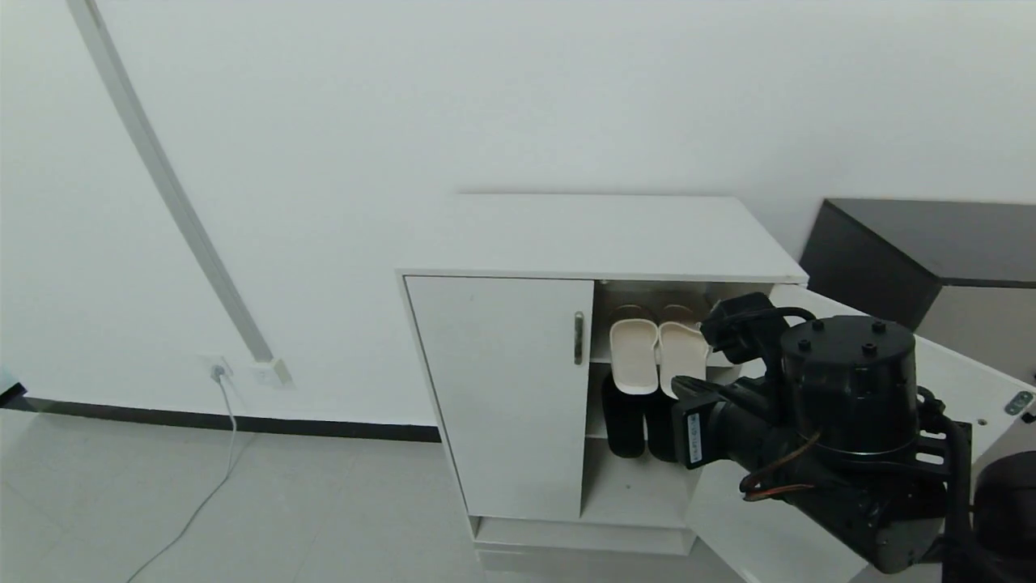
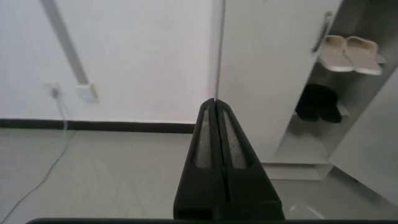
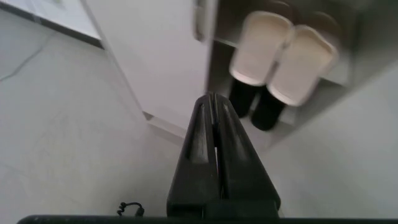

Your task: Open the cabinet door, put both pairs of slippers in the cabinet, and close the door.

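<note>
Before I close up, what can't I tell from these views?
Head view: the right arm hides the cabinet's right interior and part of the black slippers.
Head view: the open door runs past the picture's edge, so its far side is cut off.
Every view: the closed left door hides the shelves behind it.

No legible text, small label [image 1: 694,427] on the right arm [image 1: 846,389], print too small to read

Right arm [image 1: 809,425] black throughout, with a cylindrical joint housing [image 1: 848,389] carrying four top screws [image 1: 817,325], a white label [image 1: 694,427] on the wrist block and thin orange-brown cables [image 1: 775,479] beneath; left gripper [image 2: 214,104] and right gripper [image 3: 212,98] black, tapered fingers [image 3: 198,134] faced with grey pads [image 2: 204,140].
</note>
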Motion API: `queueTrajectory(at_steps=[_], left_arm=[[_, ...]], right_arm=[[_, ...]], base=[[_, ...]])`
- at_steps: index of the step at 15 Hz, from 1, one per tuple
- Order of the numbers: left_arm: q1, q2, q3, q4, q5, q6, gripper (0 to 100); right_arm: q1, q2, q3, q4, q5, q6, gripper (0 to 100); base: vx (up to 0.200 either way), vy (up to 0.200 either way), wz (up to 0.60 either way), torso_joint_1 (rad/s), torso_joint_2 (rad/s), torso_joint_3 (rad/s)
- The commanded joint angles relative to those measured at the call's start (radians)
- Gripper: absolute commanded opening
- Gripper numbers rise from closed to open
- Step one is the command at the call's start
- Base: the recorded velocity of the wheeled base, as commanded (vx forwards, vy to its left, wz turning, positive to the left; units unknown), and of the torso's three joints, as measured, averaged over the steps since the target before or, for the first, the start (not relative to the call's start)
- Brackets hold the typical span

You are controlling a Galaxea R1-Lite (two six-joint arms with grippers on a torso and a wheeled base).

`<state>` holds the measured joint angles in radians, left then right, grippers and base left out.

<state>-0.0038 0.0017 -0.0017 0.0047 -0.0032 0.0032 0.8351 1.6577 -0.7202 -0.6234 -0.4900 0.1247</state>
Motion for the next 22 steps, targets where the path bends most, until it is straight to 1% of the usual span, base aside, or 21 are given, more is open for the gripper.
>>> queueTrajectory(at_steps=[1, 8, 11, 17, 21, 22], left_arm=[[0.001, 0.000, 0.000, 0.000, 0.000, 0.000, 0], [0.001, 0.000, 0.000, -0.002, 0.003, -0.003, 0], [0.001, 0.000, 0.000, -0.002, 0.003, -0.002, 0], [0.001, 0.000, 0.000, 0.000, 0.003, -0.002, 0], [0.001, 0.000, 0.000, -0.002, 0.003, -0.002, 0], [0.001, 0.000, 0.000, -0.002, 0.003, -0.002, 0]], right_arm=[[-0.002, 0.011, 0.002, -0.002, 0.001, 0.000, 0], [-0.007, 0.016, 0.002, -0.004, 0.001, 0.001, 0], [-0.005, 0.017, 0.005, -0.004, 0.001, 0.001, 0], [-0.007, 0.016, 0.004, -0.004, 0.001, 0.001, 0], [-0.007, 0.013, 0.007, -0.004, 0.001, 0.000, 0], [-0.005, 0.013, 0.008, -0.004, 0.002, 0.000, 0]], base=[[0.000, 0.000, 0.00, 0.000, 0.00, 0.000], [0.000, 0.000, 0.00, 0.000, 0.00, 0.000], [0.000, 0.000, 0.00, 0.163, -0.39, -0.219], [0.000, 0.000, 0.00, 0.240, -0.55, -0.310], [0.000, 0.000, 0.00, 0.038, -0.09, -0.046], [0.000, 0.000, -0.60, 0.007, -0.02, -0.012]])
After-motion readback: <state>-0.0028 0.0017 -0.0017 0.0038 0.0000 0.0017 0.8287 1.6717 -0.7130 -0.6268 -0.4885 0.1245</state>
